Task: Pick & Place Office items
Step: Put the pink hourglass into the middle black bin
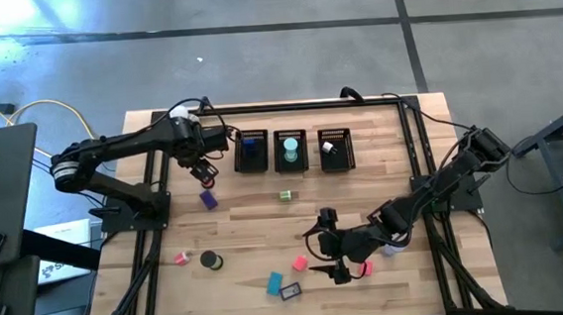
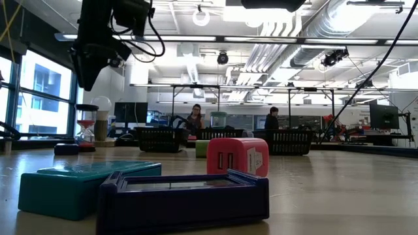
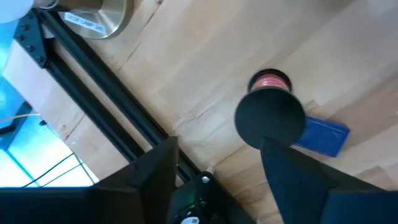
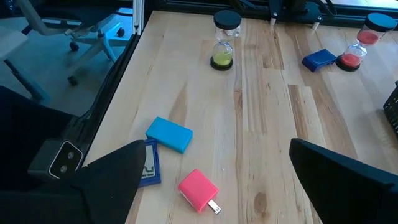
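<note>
My left gripper [image 1: 201, 173] is open and hangs over a pink-sand hourglass with a black cap [image 3: 270, 112], which stands upright beside a blue block [image 3: 320, 135]; the fingers are apart from it. My right gripper [image 1: 333, 258] is open and raised near the front. A pink plug block [image 4: 199, 190] lies on the table ahead of it, between the lines of its fingers and untouched. Beside that lie a teal block [image 4: 169, 134] and a dark blue framed piece [image 4: 149, 165]. A second black-capped hourglass, with green sand [image 4: 222, 40], stands farther left [image 1: 210, 261].
Three black mesh bins [image 1: 290, 150] stand in a row at the far edge. A small green piece [image 1: 285, 195] and pink blocks [image 1: 366, 268] [image 1: 181, 257] lie on the wood. A white ball on a metal base [image 3: 99, 18] stands near the left arm. Black frame rails [image 1: 149, 226] run along both sides.
</note>
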`<state>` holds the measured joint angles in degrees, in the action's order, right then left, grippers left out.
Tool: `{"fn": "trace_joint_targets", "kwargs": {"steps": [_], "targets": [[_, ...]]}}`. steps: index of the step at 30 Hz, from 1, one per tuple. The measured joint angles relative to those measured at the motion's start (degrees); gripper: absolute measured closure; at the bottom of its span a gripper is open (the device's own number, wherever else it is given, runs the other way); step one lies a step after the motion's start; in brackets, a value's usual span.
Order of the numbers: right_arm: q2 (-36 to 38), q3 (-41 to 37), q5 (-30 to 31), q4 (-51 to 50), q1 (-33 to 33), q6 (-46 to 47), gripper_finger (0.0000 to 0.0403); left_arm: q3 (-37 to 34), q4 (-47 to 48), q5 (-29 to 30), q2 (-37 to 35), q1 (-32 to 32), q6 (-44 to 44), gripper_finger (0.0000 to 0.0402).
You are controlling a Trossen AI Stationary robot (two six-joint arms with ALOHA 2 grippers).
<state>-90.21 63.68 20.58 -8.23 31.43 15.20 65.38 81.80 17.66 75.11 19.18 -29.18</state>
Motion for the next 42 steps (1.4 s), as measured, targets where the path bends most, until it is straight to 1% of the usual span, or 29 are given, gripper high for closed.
{"fn": "trace_joint_targets", "kwargs": {"steps": [5,9,11,15,18,21,29,33,37,42], "targets": [[0.00,0.01,0.00,0.00,0.08,0.00,0.0016,-0.45,-0.04,0.63,0.00,0.00,-0.86,0.0119],[0.00,0.00,0.00,0.00,0.08,0.00,0.0016,-0.45,-0.15,-2.10,0.00,0.04,-0.59,0.0098],[0.00,0.02,0.00,0.00,0.08,0.00,0.0016,-0.45,-0.67,-3.94,0.00,0.04,0.73,0.0096],[0.00,0.00,0.00,0.00,0.08,0.00,0.0016,-0.45,-0.97,-5.29,0.00,0.02,2.07,0.0095],[0.00,0.00,0.00,0.00,0.08,0.00,0.0016,-0.45,-1.12,-5.40,0.00,0.02,0.93,0.0095],[0.00,0.02,0.00,0.00,0.08,0.00,0.0016,-0.45,-1.18,-7.06,0.00,0.02,-0.16,0.0095],[0.00,0.00,0.00,-0.02,0.08,0.00,0.0016,-0.45,-3.01,-7.42,0.00,0.04,-5.43,0.0099],[0.00,0.00,0.00,-0.07,0.08,0.06,0.0016,-0.45,-5.17,-7.55,0.00,0.02,-5.36,0.0104],[-0.02,0.02,0.00,-0.11,0.08,0.22,0.0016,-0.45,-6.91,-10.14,0.00,0.02,-2.89,0.0105],[-0.01,0.00,0.00,-0.25,0.08,0.22,0.0016,-0.43,-7.92,-10.44,0.00,0.40,-2.35,0.0105]]}}
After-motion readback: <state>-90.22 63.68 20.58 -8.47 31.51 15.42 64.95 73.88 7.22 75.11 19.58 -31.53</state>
